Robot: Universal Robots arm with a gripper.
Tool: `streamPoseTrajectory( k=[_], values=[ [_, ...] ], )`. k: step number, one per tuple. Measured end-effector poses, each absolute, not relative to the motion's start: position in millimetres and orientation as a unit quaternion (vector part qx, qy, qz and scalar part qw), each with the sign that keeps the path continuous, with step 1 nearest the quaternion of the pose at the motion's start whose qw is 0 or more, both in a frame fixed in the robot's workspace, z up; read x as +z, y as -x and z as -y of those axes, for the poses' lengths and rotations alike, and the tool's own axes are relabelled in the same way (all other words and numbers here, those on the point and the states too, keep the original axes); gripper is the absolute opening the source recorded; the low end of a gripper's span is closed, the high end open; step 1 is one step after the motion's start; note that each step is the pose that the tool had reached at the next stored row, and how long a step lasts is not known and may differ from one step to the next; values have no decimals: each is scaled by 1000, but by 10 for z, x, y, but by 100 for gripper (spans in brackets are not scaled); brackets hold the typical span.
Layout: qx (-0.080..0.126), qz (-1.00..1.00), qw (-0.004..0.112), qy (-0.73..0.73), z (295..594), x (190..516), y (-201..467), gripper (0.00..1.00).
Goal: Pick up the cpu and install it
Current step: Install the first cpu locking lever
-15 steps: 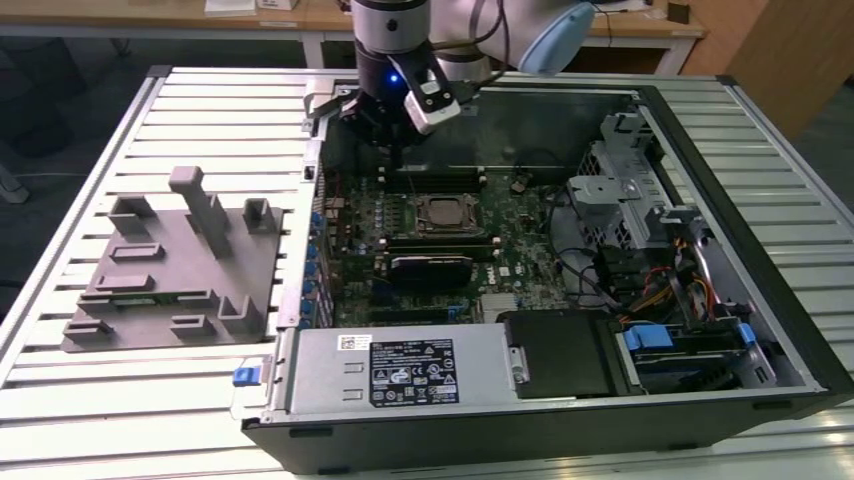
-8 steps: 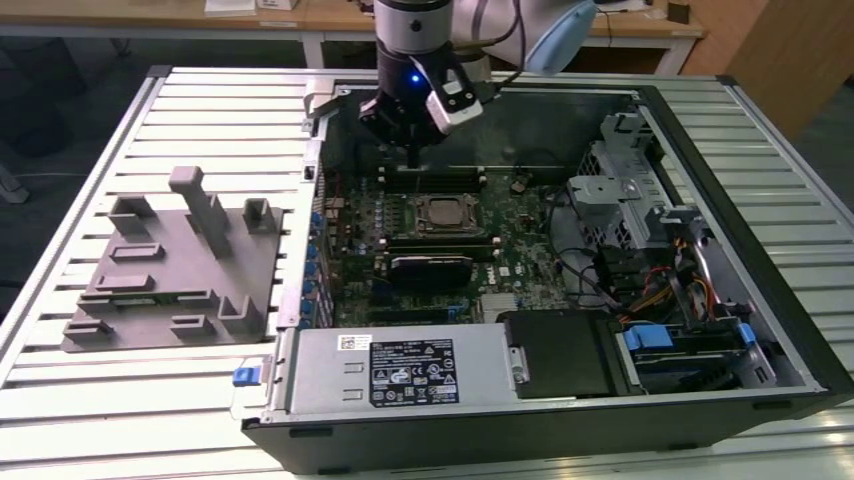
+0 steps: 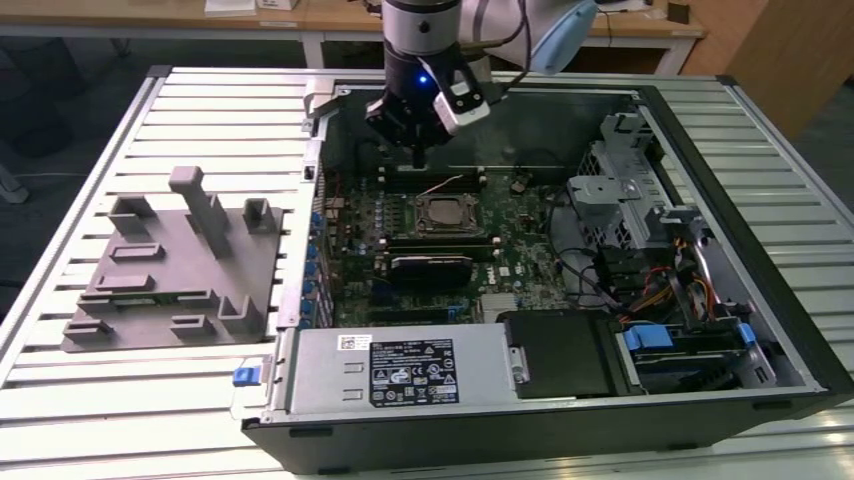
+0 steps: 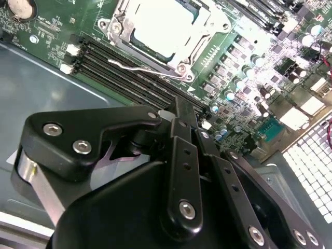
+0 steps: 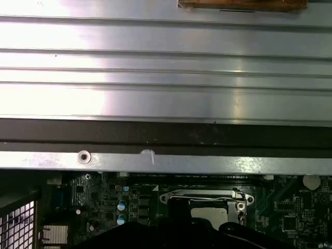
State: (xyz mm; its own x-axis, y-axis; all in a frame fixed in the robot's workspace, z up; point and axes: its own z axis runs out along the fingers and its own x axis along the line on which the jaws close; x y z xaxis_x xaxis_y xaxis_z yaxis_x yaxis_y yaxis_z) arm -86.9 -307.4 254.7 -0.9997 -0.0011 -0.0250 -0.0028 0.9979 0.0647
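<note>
Exterior view, near to far: one open computer case (image 3: 801,350) lies on a slatted metal table (image 3: 80,180). At the near edge of the case sits one silver power supply box (image 3: 394,370) with a black drive bay (image 3: 567,352) beside it, and a blue latch (image 3: 244,376) at the corner. To the exterior view's left of the case, one grey tray (image 3: 174,265) with several upright blocks rests on the table. Deeper in, one green motherboard (image 3: 514,225) carries one square socket (image 3: 445,212) with the cpu (image 3: 445,213) seated inside it, its pale top plate showing in the frame. One black card (image 3: 430,270) lies just nearer than the socket. Farthest back, one arm hangs with its gripper (image 3: 418,157) just above the board, beyond the socket and close to the case's far wall, apart from the cpu.

Second wrist view: gripper (image 4: 179,111) linkage in front, fingers drawn narrow together, nothing between them. Past it, four black memory slots (image 4: 129,75) run side by side, one thin wire lever (image 4: 132,66) lies across them, then the socket (image 4: 166,31) with the cpu (image 4: 161,23).

First wrist view: socket (image 5: 207,199) and cpu (image 5: 210,211) low in frame, case wall (image 5: 166,137) and table slats (image 5: 166,67) beyond.
</note>
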Motion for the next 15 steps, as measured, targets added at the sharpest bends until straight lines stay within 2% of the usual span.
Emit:
streamPoseTrajectory(
  k=[3, 15],
  values=[
    [52, -999, 13, 1, 3114, 2540, 869, 11],
    [52, -999, 13, -1, 3129, 2511, 794, 11]
  ],
)
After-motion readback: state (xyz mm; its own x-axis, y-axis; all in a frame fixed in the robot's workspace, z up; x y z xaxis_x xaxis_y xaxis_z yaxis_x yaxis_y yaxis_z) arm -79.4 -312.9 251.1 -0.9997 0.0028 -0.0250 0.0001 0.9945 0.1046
